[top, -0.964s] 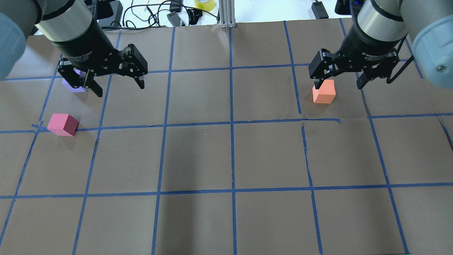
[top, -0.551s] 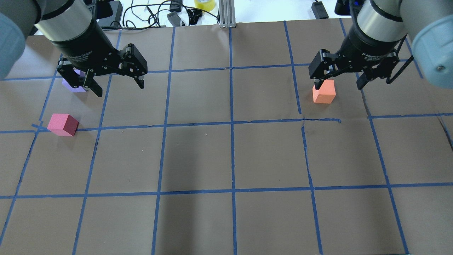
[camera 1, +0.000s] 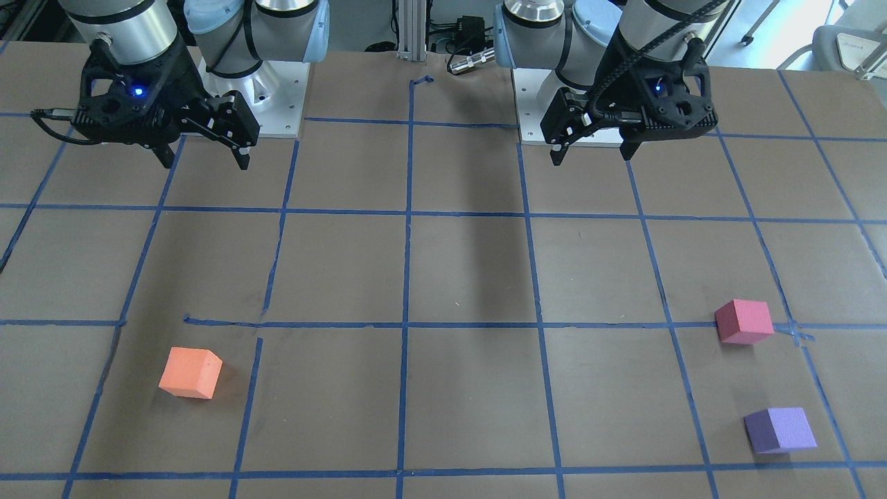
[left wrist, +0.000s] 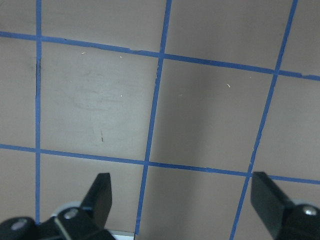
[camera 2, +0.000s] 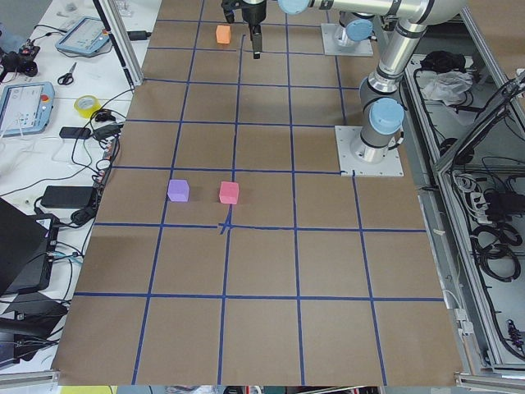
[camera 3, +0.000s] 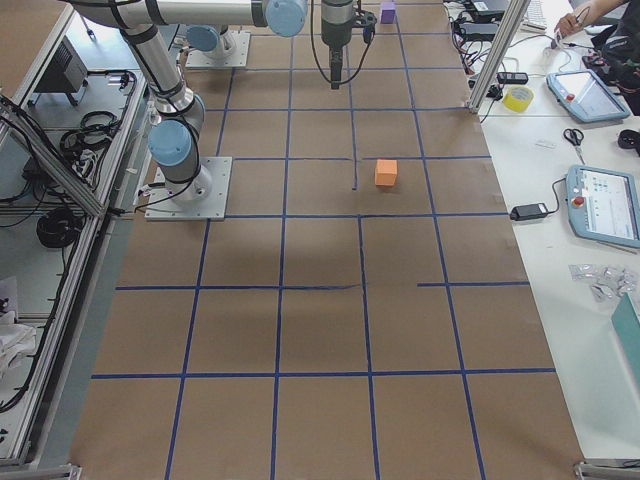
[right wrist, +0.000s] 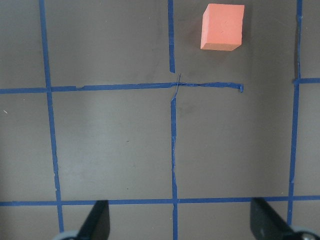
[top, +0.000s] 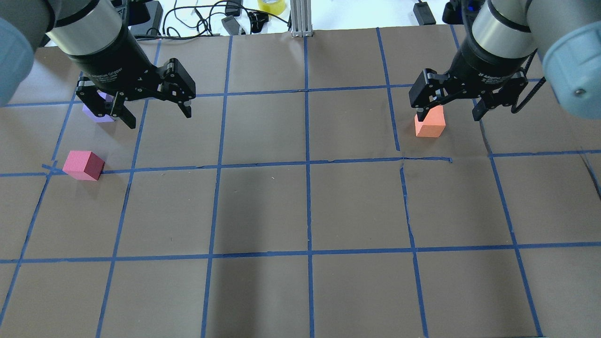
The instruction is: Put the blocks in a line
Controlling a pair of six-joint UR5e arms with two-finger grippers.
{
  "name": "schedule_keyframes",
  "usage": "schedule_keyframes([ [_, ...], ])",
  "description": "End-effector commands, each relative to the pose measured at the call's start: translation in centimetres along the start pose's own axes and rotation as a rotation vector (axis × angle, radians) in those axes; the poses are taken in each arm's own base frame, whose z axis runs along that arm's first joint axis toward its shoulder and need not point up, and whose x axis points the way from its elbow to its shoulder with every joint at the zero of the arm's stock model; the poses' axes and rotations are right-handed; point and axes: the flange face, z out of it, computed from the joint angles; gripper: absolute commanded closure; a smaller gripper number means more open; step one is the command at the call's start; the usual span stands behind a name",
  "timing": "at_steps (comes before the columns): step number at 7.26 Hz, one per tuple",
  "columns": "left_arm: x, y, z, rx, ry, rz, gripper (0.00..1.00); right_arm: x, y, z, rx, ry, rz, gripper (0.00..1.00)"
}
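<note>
My left gripper [top: 159, 117] and right gripper [top: 448, 116] hang empty, jaws spread wide. The small orange foam cube [top: 429, 126] sits on the brown taped table [top: 300, 211] at my right. The pinkish-red foam cube [top: 83, 165] and purple foam cube [camera 1: 779, 430] lie near each other at my left.

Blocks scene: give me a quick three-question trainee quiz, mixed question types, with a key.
1. Fill in: the pinkish-red block and the purple block lie on the robot's ____ side.
2. Which is nearest the right gripper? A purple block, B orange block, C pinkish-red block.
3. True or false: the left gripper holds a block.
Key: 1 left; 2 B; 3 false, both grippers are open and empty.
</note>
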Motion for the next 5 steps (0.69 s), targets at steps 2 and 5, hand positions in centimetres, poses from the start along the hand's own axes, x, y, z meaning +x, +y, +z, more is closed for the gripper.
schedule_keyframes([
  [2, 0.03, 0.01, 0.09, -0.002, 0.000, 0.002, 0.00, 0.00, -0.21, 0.32, -0.005, 0.000, 0.001, 0.00],
  [5, 0.01, 0.04, 0.12, -0.005, -0.002, 0.003, 0.00, 0.02, -0.18, 0.41, -0.008, 0.001, -0.005, 0.00],
])
